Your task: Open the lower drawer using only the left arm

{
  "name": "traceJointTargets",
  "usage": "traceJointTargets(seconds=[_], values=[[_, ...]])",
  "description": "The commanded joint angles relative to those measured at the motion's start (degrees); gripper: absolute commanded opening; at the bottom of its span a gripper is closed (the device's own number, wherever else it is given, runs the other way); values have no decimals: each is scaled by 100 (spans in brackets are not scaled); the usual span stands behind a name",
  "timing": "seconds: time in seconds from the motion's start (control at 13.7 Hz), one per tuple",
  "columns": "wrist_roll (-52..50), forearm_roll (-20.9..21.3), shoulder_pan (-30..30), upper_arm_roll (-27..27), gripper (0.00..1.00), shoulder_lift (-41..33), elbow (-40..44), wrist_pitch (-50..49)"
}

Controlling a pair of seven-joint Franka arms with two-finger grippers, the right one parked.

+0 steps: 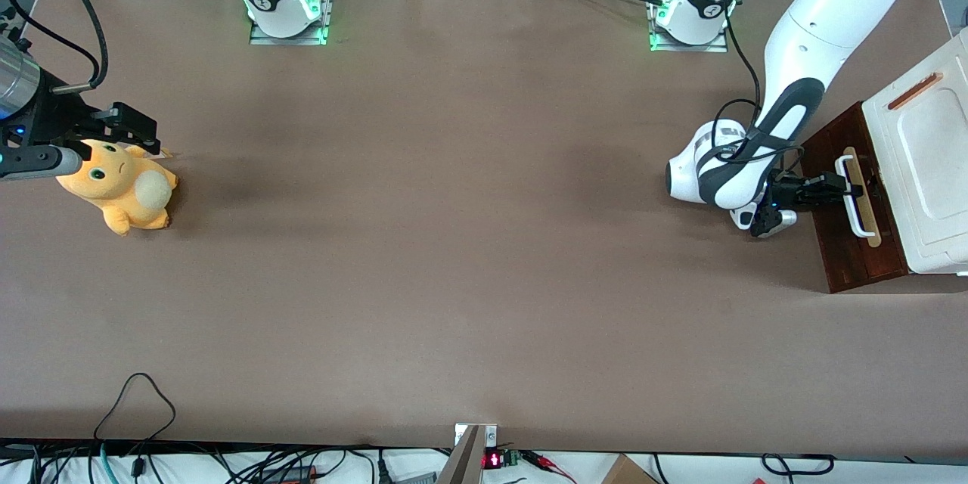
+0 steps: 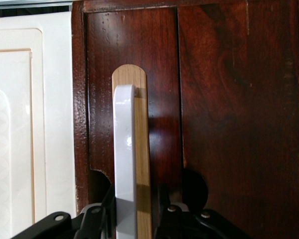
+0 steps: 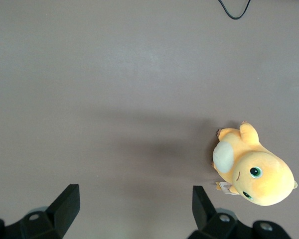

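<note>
The lower drawer (image 1: 839, 242) has a dark reddish-brown wooden front with a white U-shaped bar handle (image 1: 857, 204) on a pale wood strip (image 1: 870, 223). It sits under the white boxy cabinet top (image 1: 926, 159) at the working arm's end of the table. The white left arm (image 1: 817, 30) reaches down to it. Its black gripper (image 1: 847, 187) is at the handle. In the left wrist view the gripper (image 2: 136, 201) is open, with one finger on each side of the handle (image 2: 124, 149). One finger (image 2: 108, 199) is close against the bar; the other stands off past the strip (image 2: 142, 124). The drawer front (image 2: 229, 99) fills most of that view.
An orange plush toy (image 1: 121, 189) lies toward the parked arm's end of the table and shows in the right wrist view (image 3: 254, 172). The brown table (image 1: 469, 242) spreads between toy and cabinet. Cables (image 1: 136, 408) lie at the edge nearest the front camera.
</note>
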Motion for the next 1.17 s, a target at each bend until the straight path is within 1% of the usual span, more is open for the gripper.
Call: traceJointTargets(seconds=[0.0,0.66,0.73,0.87,1.09], values=[[-61,146,32,0,35,16,9,35],[-70,146,49,8,33,-37,0,18],[-70,146,49,8,30,-37,0,18],[-70,146,58,8,15,-37,0,18],[-70,155,67,8,2,-37,0,18]])
